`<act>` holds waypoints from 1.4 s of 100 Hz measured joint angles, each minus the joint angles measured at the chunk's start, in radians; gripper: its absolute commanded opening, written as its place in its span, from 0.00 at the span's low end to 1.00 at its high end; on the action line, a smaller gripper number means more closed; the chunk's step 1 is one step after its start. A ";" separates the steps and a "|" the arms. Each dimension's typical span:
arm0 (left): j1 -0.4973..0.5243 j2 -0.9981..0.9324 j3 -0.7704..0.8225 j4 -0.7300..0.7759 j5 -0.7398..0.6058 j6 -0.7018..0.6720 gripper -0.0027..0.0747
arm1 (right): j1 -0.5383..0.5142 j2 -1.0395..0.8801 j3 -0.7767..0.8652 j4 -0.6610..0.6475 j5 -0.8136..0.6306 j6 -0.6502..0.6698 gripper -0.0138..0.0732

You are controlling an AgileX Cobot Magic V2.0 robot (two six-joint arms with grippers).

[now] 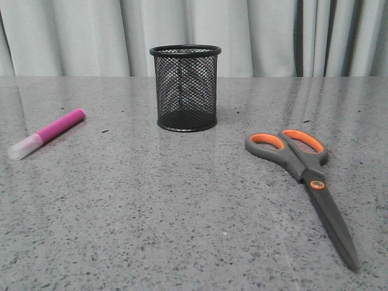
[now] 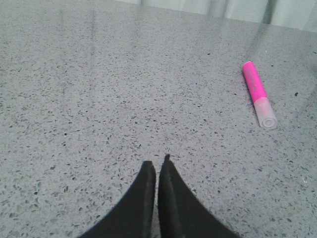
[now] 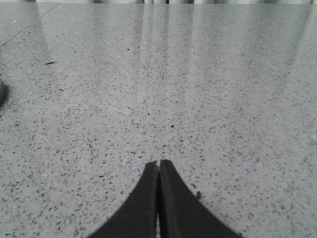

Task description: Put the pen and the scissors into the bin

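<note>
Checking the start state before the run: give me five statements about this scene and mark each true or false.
1. The pen lies flat on the table, to the left of the bin. True.
2. The scissors stand inside the bin. False: they lie on the table to the bin's right, blades pointing toward the camera.
3. The bin stands upright and nothing shows inside it. True.
4. The left hand grips the pen. False: its fingers are together, holding nothing, and the pen lies apart from it.
5. The right hand is wide open over the scissors. False: it is shut, with only bare table ahead of it.
</note>
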 measured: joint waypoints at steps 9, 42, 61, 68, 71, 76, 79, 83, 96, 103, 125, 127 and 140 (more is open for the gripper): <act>0.000 0.000 0.000 0.000 0.000 0.000 0.01 | 0.000 0.000 0.000 0.000 0.000 0.000 0.07; 0.000 0.000 0.000 0.000 0.000 0.000 0.01 | 0.000 0.000 0.000 0.000 0.000 0.000 0.07; 0.000 0.000 0.000 0.000 0.000 0.000 0.01 | 0.000 0.000 0.000 0.000 0.000 0.000 0.07; 0.000 0.000 0.000 0.000 0.000 0.000 0.01 | 0.000 0.000 0.000 0.000 0.000 0.000 0.07; 0.000 0.000 0.000 0.000 0.000 0.000 0.01 | 0.000 0.000 0.000 0.000 0.000 0.000 0.07; 0.000 0.000 0.000 0.000 0.000 0.000 0.01 | 0.000 0.000 0.000 0.000 0.000 0.000 0.07; 0.000 0.000 0.000 0.000 0.000 0.000 0.01 | 0.000 0.000 0.000 0.000 0.000 0.000 0.07; 0.000 0.000 0.000 0.000 0.000 0.000 0.01 | 0.000 0.000 0.000 -0.002 0.000 0.000 0.07; 0.000 0.000 0.000 0.000 0.000 0.000 0.01 | 0.000 0.000 0.000 -0.097 -0.039 0.000 0.07; 0.000 0.000 0.000 0.000 0.000 0.000 0.01 | 0.000 0.000 0.000 -0.159 -0.098 0.000 0.07; 0.000 0.000 0.000 0.000 0.000 0.000 0.01 | 0.000 0.000 0.000 -0.218 -0.397 0.006 0.07; 0.000 0.000 0.000 0.000 0.000 0.000 0.01 | 0.000 0.000 0.000 -0.211 -0.424 0.012 0.07; 0.000 0.000 0.000 -0.008 -0.009 0.000 0.01 | 0.000 0.000 0.000 -0.107 -0.523 0.157 0.07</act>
